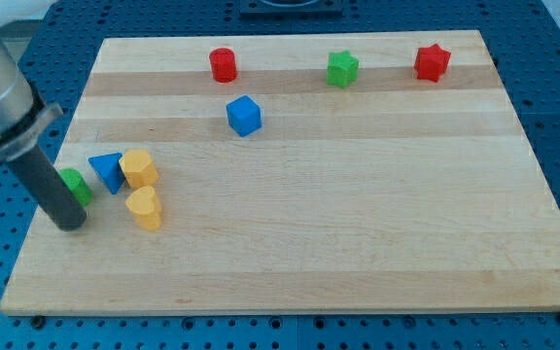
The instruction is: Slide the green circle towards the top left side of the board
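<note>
Altogether two red blocks [223, 64], two green [342, 68], two blue [244, 115], two yellow [139, 168]; no pincer, tip [70, 225] beside green circle [78, 186]

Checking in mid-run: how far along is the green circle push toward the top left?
Done: my tip has reached the green circle, sitting just below-left of it and partly hiding it. In hand: lining up the upward push. Left: the whole slide; the circle sits at the board's left edge, mid-height, beside the blue triangle.
</note>
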